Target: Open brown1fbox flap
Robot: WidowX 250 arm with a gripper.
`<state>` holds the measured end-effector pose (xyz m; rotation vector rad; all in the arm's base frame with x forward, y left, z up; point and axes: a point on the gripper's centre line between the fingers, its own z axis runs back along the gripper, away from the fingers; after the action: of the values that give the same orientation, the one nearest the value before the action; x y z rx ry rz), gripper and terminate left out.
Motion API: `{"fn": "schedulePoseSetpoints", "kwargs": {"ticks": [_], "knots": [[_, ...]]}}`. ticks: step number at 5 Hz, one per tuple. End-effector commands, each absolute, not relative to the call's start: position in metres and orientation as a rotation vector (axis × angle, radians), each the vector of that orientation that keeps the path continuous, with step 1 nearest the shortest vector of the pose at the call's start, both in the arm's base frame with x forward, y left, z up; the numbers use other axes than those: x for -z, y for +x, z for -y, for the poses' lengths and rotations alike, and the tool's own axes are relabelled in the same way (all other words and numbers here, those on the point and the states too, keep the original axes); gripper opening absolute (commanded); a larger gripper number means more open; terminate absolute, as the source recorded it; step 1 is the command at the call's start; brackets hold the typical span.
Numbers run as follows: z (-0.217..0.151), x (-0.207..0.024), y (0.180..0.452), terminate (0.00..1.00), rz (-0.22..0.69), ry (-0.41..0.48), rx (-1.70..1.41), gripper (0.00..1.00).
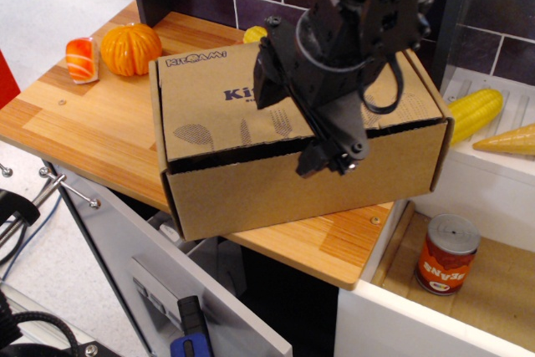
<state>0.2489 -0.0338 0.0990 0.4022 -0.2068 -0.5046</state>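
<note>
Brown1fbox (292,181) sits on the wooden bench (92,131), directly under and in front of the hand (288,127), with one near corner hanging past the bench edge. Its flap (209,106), printed with dark blue lettering and leaf and utensil marks, lies nearly closed; a thin dark gap runs along its front edge above the plain front wall.

The hand is tilted, pointing mostly down, over the middle of the flap. One finger points toward the lettering at its left, the other reaches down past the front edge of the flap, its tip in front of the dark gap. The fingers stand well apart, and nothing is held between them. Whether the lower tip touches the cardboard cannot be told.

Far to the left of the hand, near the back of the bench, lie a small orange (130,48) pumpkin and, just beside it, a piece of toy salmon sushi (81,58). To the right of the hand a yellow corn cob (474,112) rests on a white ledge. Below and to the right stands a red bean can (445,253).
</note>
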Motion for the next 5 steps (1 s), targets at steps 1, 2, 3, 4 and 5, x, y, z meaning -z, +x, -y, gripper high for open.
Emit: {"fn": "schedulePoseSetpoints", "kwargs": {"ticks": [1,2,3,4,5], "knots": [[0.029,-0.109,0.258,0.00,0.284,0.434,0.540,1.00],[0.025,-0.108,0.260,0.00,0.297,0.448,0.557,1.00],[0.021,-0.109,0.264,0.00,0.300,0.465,0.576,1.00],[0.019,-0.111,0.266,0.00,0.297,0.470,0.590,1.00],[0.018,-0.116,0.268,0.00,0.286,0.479,0.601,1.00]]}}
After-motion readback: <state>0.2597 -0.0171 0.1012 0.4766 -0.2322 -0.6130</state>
